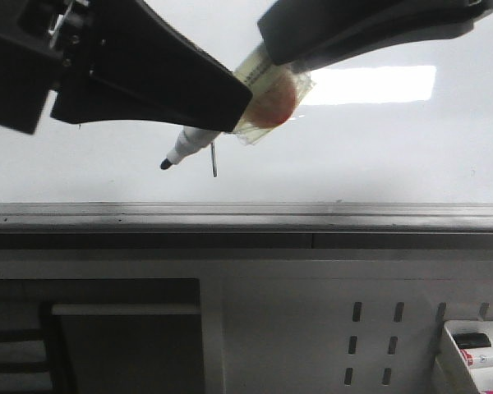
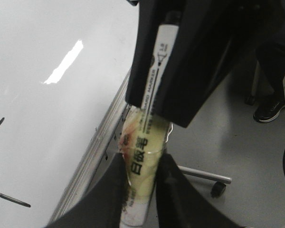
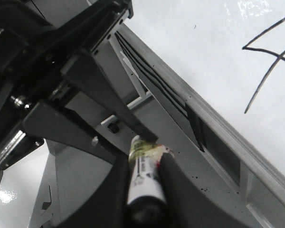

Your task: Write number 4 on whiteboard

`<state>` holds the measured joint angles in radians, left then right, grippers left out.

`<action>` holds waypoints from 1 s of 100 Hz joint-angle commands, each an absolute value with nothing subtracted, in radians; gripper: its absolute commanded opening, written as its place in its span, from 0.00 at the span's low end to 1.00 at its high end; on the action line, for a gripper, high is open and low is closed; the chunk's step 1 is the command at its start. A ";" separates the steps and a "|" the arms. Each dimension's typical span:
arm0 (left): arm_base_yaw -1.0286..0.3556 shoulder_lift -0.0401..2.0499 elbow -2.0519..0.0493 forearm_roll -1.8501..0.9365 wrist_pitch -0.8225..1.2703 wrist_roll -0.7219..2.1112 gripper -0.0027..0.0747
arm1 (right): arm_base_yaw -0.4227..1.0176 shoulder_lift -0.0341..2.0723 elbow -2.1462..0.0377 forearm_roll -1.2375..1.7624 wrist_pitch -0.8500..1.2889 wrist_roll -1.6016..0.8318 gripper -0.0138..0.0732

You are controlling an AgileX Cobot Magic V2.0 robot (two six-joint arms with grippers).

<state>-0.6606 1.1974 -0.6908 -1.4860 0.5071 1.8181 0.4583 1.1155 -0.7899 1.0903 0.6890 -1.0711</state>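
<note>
The whiteboard (image 1: 378,148) fills the upper front view, with its grey ledge (image 1: 246,215) below. A white marker (image 1: 193,144) with a dark tip points down-left in front of the board; I cannot tell if the tip touches. My left gripper (image 1: 230,111) is shut on its barrel, and my right gripper (image 1: 271,49) is shut on its yellow-taped rear. The number 4 (image 3: 270,52) shows as thin black strokes in the right wrist view. In the front view only the stem's lower end (image 1: 214,160) shows. The left gripper (image 2: 141,161) and right gripper (image 3: 145,159) both clamp the marker.
Below the ledge is a grey perforated panel (image 1: 370,336). A white tray (image 1: 449,349) with markers sits at the bottom right. In the left wrist view a chair caster (image 2: 218,187) and a shoe (image 2: 268,109) are on the floor.
</note>
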 commanded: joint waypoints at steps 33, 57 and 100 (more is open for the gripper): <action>-0.665 1.153 -0.724 -1.551 0.468 1.760 0.01 | 0.454 1.094 -0.823 1.152 0.684 -1.076 0.52; -0.665 1.040 -0.707 -1.551 0.287 1.653 0.01 | 0.350 1.033 -0.850 1.161 0.606 -1.076 0.66; -0.662 0.928 -0.643 -1.845 -0.180 1.549 0.01 | 0.163 0.852 -0.835 1.187 0.567 -1.058 0.66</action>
